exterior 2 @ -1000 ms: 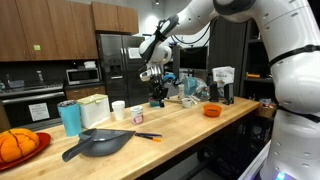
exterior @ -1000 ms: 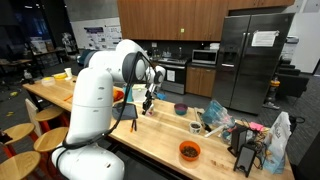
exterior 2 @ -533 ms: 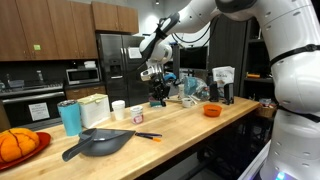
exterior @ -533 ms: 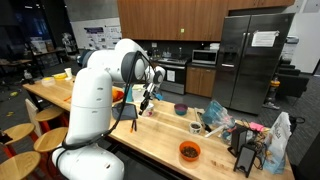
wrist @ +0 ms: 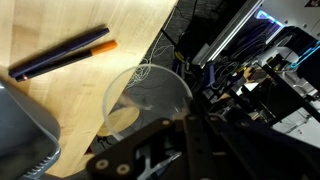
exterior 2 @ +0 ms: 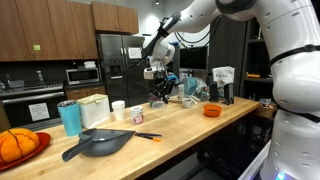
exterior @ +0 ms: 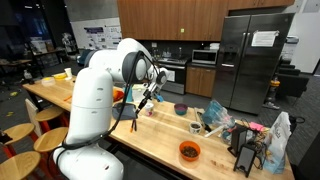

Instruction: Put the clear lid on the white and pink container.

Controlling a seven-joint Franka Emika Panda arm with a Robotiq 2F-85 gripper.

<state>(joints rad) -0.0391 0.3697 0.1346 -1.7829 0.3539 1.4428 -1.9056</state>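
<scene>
In the wrist view my gripper (wrist: 168, 128) is shut on the rim of the clear lid (wrist: 148, 95), a round see-through disc held above the wooden counter. In both exterior views the gripper (exterior: 148, 97) (exterior 2: 157, 88) hangs above the counter with the lid in it. The white and pink container (exterior 2: 138, 117) is a small tub on the counter, below the gripper and to the left of it in that view. The container can also be seen in the other exterior view.
A black and orange marker (wrist: 60, 55) (exterior 2: 148, 135) lies on the counter. A dark pan (exterior 2: 95, 143), a blue cup (exterior 2: 68, 117) and a white cup (exterior 2: 118, 107) stand nearby. There is also a purple bowl (exterior: 180, 108), an orange bowl (exterior: 189, 151) (exterior 2: 211, 110) and clutter at the counter's end (exterior: 250, 140).
My gripper has risen a little with the clear lid still in it. Nothing else has moved.
</scene>
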